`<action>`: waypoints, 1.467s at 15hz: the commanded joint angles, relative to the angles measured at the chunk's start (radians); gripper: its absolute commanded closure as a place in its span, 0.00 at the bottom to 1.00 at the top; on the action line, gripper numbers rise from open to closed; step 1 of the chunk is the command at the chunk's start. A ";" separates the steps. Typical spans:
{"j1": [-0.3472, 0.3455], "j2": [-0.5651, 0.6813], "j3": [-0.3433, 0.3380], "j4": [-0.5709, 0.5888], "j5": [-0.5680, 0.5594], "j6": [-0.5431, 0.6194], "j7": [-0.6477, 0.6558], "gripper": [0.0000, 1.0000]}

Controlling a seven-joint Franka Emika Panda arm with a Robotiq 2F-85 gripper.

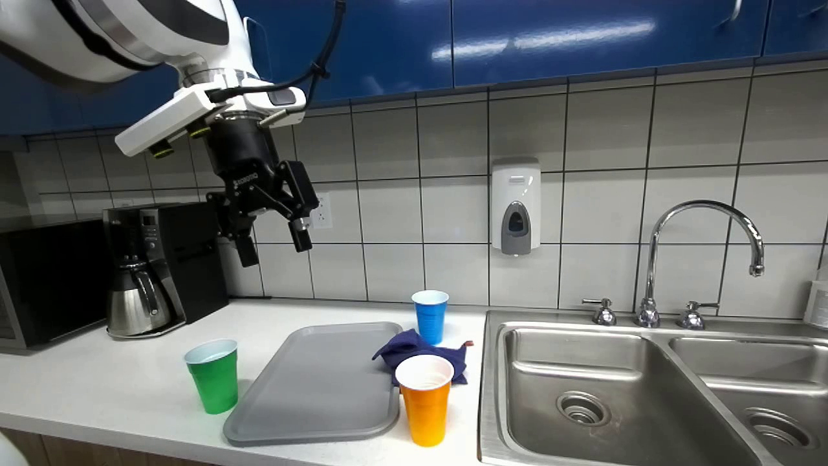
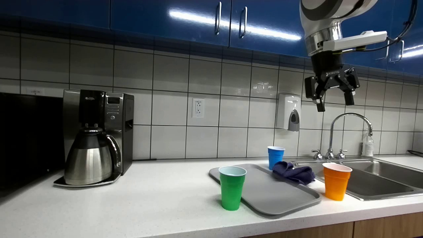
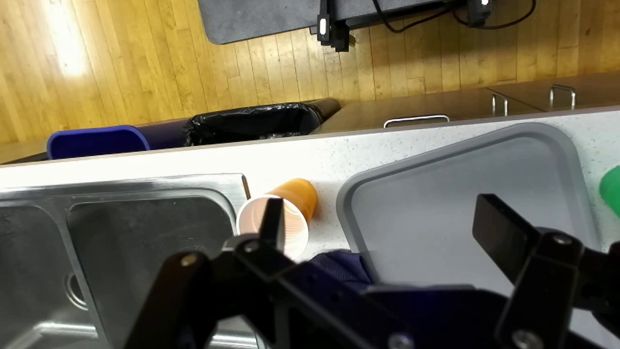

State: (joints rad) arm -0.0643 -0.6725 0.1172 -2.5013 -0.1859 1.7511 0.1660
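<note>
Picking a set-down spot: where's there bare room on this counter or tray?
Free: counter between the coffee maker and green cup; most of the gray tray. Crowded: the strip between tray and sink, with the blue cup, navy cloth overlapping the tray's edge, and orange cup.

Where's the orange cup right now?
In both exterior views, the orange cup stands right of the gray tray, near the navy cloth; the wrist view shows it between tray and sink.
</note>
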 commanded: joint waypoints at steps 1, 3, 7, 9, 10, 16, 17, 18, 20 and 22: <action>0.021 0.010 -0.028 0.006 0.003 0.013 -0.004 0.00; 0.032 0.008 -0.041 -0.001 0.009 0.030 -0.019 0.00; 0.047 0.027 -0.050 -0.014 0.013 0.064 -0.022 0.00; 0.055 0.050 -0.049 -0.022 0.020 0.085 -0.021 0.00; 0.061 0.063 -0.045 -0.027 0.023 0.096 -0.020 0.00; 0.109 0.169 -0.030 -0.034 0.037 0.196 -0.023 0.00; 0.117 0.186 -0.029 -0.034 0.042 0.214 -0.023 0.00; 0.123 0.206 -0.028 -0.034 0.046 0.234 -0.022 0.00; 0.127 0.249 -0.023 -0.028 0.059 0.280 -0.003 0.00; 0.128 0.289 -0.017 -0.023 0.062 0.320 0.006 0.00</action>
State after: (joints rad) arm 0.0657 -0.4399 0.0851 -2.5397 -0.1399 2.0208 0.1597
